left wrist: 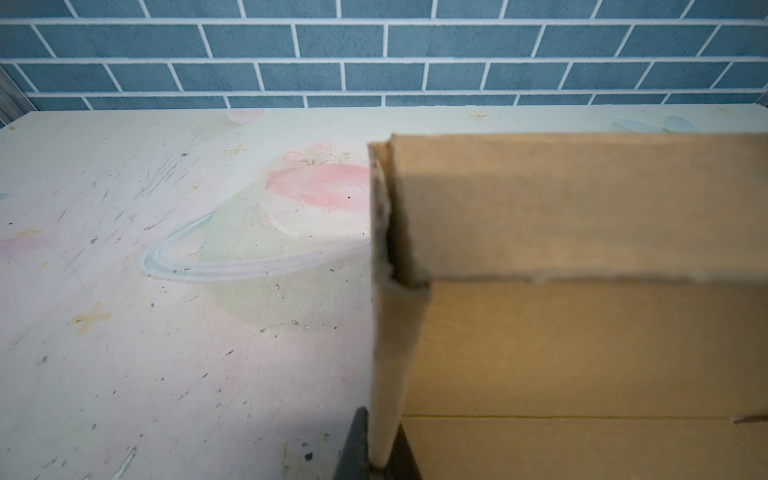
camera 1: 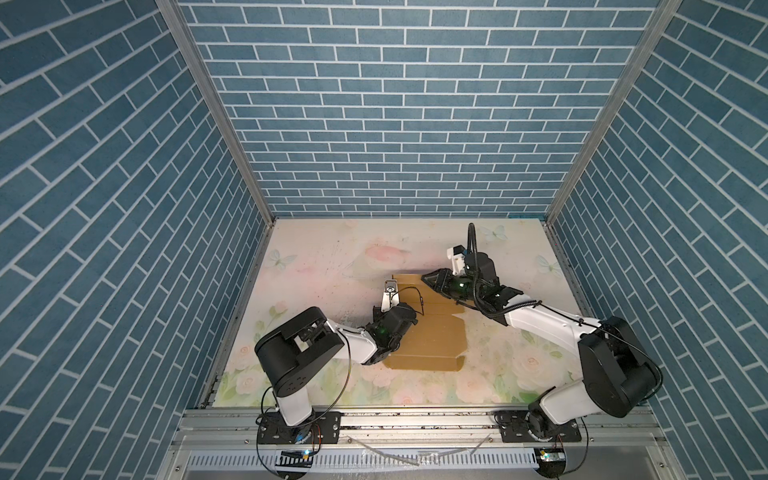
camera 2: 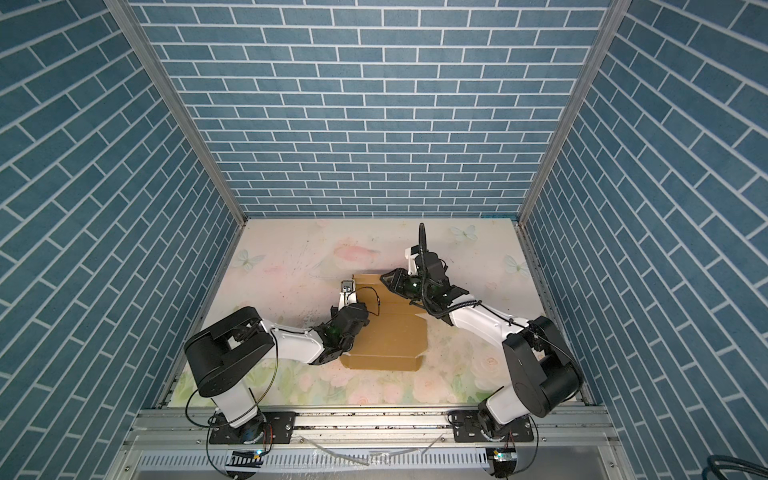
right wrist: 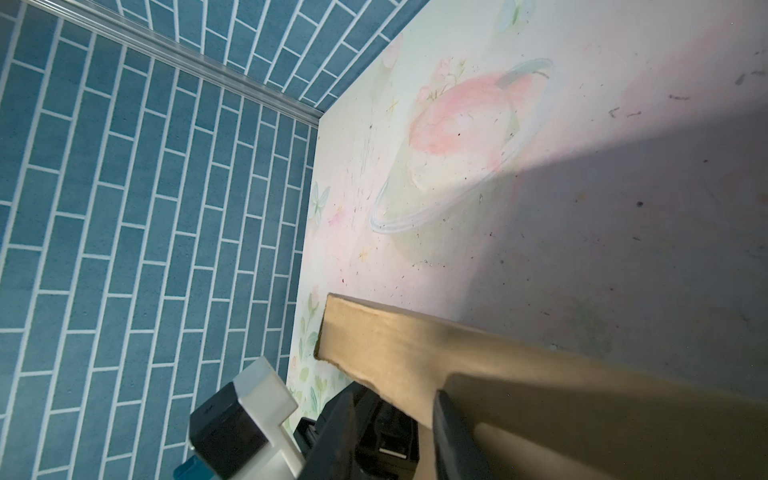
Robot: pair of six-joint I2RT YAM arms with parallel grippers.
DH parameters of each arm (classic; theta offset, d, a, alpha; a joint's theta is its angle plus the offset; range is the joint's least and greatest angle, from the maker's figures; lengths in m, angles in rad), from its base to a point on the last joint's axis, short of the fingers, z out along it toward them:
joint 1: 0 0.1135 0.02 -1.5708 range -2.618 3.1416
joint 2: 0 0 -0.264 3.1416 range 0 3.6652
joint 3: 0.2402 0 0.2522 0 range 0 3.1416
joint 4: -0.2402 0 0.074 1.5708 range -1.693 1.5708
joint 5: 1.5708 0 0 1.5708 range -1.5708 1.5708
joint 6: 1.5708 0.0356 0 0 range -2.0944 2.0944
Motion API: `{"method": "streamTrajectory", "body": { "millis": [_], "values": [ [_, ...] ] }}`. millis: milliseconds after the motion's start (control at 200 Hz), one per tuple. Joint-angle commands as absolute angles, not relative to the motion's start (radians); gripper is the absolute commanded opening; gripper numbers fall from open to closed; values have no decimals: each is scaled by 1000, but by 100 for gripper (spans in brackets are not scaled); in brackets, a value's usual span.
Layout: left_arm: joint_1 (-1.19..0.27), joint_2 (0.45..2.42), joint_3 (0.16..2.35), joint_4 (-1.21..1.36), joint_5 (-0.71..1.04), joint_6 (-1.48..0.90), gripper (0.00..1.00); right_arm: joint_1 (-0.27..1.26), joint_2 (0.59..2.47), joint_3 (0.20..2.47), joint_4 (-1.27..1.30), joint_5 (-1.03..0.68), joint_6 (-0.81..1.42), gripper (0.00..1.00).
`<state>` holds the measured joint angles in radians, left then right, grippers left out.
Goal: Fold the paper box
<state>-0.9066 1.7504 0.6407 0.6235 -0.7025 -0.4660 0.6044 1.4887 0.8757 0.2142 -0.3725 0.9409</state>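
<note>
The paper box (camera 1: 432, 336) (camera 2: 390, 336) is brown cardboard lying partly folded in the middle of the table. Its left side wall (left wrist: 390, 353) and back wall (left wrist: 582, 208) stand up and meet at a corner. My left gripper (camera 1: 405, 311) (left wrist: 380, 457) is shut on the near end of the left side wall, one dark finger (left wrist: 357, 449) on each face. My right gripper (camera 1: 428, 280) (right wrist: 395, 432) is at the back wall (right wrist: 415, 345), jaws open. Its one finger (right wrist: 453, 440) lies against the cardboard and the other stands off it.
The floral table mat (camera 1: 332, 266) is bounded by blue brick walls (camera 1: 395, 124) at the back and both sides. A metal rail (camera 1: 415, 419) with the arm bases runs along the front. The left arm's white camera mount (right wrist: 257, 399) sits close to my right gripper.
</note>
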Motion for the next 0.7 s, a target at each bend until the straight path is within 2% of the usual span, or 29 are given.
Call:
{"method": "streamTrajectory", "body": {
  "millis": [0,145,400,695],
  "values": [
    [-899,1757,623,630,-669,-457,9,603,1431,944,47,-300,866,39],
    [-898,1767,609,643,-650,-458,9,595,1360,991,-84,-247,796,45],
    [-899,1776,591,676,-626,-442,9,573,1238,1065,-343,-140,683,49],
    [-894,1793,597,711,-597,-419,9,549,1280,1172,-545,-94,567,55]
  ]
}}
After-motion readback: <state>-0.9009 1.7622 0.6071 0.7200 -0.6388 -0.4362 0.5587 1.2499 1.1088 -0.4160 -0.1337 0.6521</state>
